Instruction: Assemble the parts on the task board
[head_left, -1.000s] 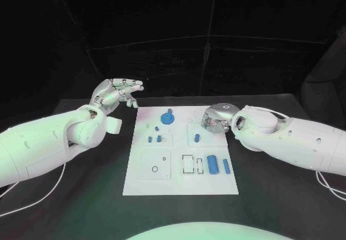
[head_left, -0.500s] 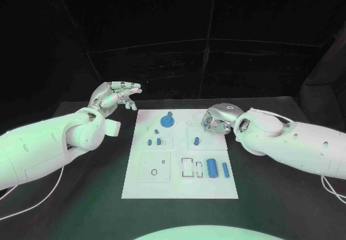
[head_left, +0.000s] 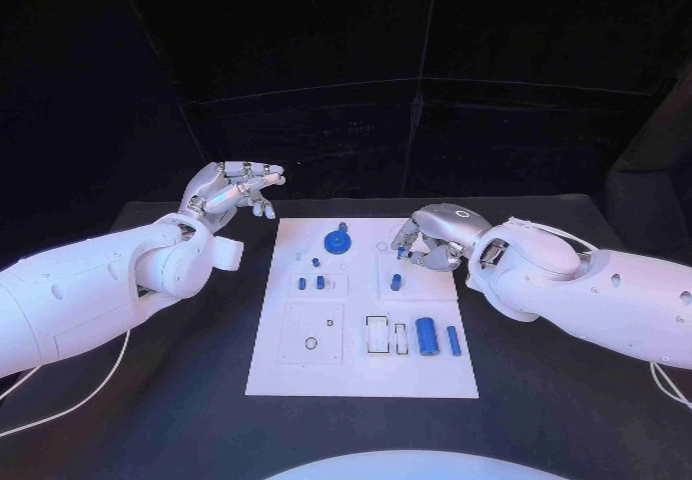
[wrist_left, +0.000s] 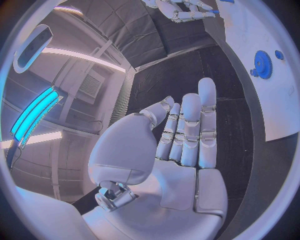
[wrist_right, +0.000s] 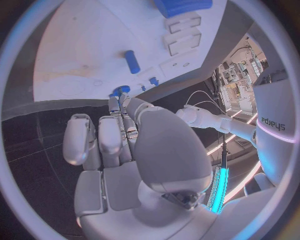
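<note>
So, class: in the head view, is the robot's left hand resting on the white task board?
No: the left hand is raised beside the task board, fingers apart and holding nothing.

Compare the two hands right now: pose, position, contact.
The left hand is raised off the board's far left corner, over the black table, fingers apart, holding nothing; the right hand hangs low over the white board, fingers curled.
The left hand touches no part; the right hand's fingertips pinch a small blue piece.
Both are silver hands on white arms.
</note>
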